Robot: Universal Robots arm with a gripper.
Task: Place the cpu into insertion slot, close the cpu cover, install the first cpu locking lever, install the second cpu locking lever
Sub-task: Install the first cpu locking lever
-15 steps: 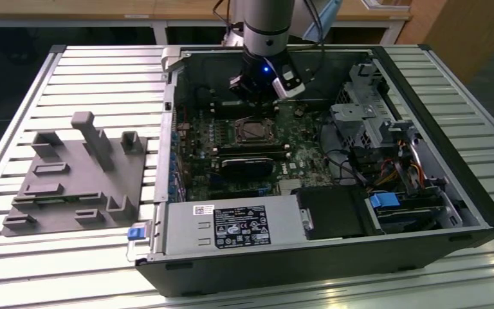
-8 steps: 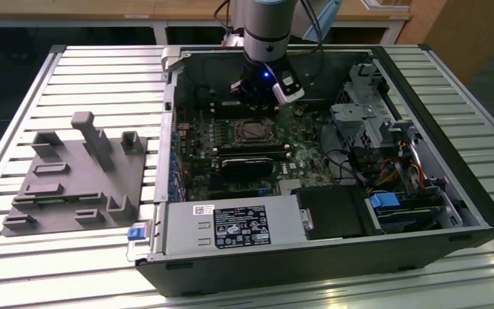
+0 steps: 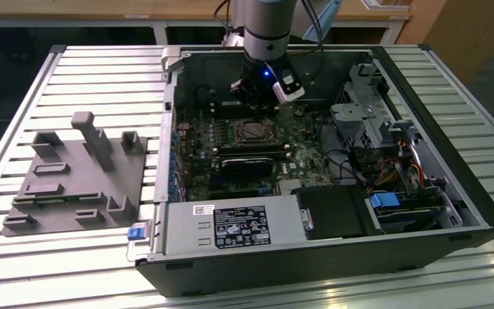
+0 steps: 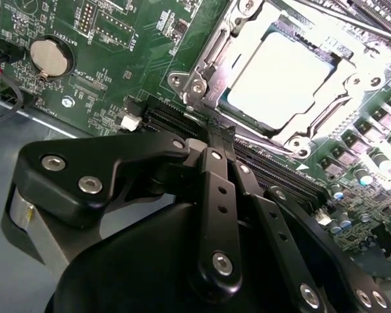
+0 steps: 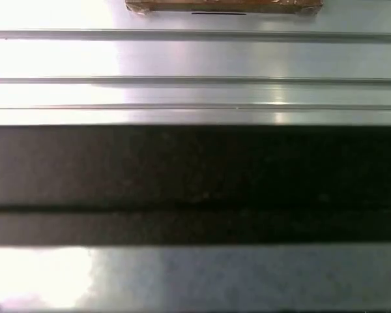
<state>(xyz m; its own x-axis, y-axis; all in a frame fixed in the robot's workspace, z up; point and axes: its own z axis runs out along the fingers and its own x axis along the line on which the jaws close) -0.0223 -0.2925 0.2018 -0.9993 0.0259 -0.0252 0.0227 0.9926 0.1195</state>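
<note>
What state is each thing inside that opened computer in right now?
cpu: seated in the insertion slot.
cpu cover: lowered flat around the cpu.
pincer: hovers above the board beside the slot, holding nothing visible.
computer case: lying open, side panel off.
coin battery: seated in its holder.

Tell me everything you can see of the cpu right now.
The cpu is a flat square chip with a pale silver-grey metal top, glaring under the light. It lies level in the insertion slot, with the cpu cover, a silvery frame, closed around its edges. Nothing grips it; the gripper sits beside the socket, off the chip.
</note>
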